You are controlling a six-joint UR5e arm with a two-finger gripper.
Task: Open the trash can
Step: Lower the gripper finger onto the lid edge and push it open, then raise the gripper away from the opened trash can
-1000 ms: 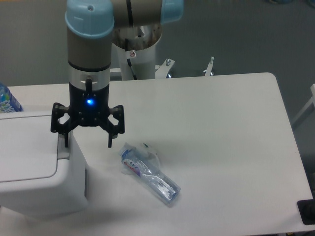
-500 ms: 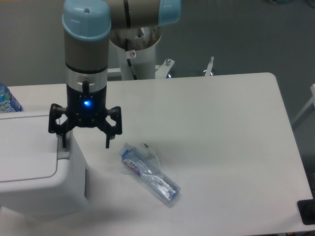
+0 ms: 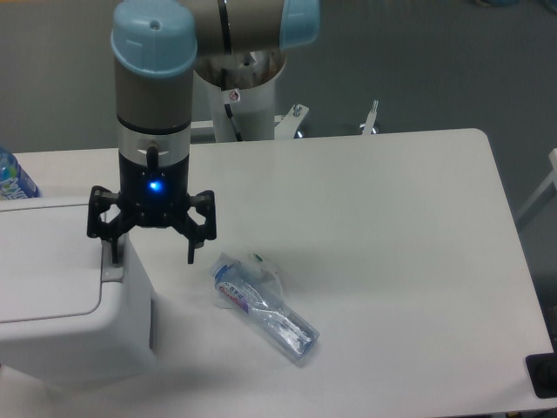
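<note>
The large boxy white plastic trash can (image 3: 61, 305) is seen at the table's left edge, lid flat and shut. The black two-finger gripper (image 3: 150, 252) is held spread wide over the can's right rim (one finger above the grey button strip (image 3: 111, 266), the other past the wall), so the button lies just below and leftward.

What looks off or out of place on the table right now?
Only the crushed clear plastic bottle and the crumpled clear wrap under it: the bottle is flattened, lying on its side on the table right of the trash can, whose lid is down. The open gripper hangs over its rim.
</note>
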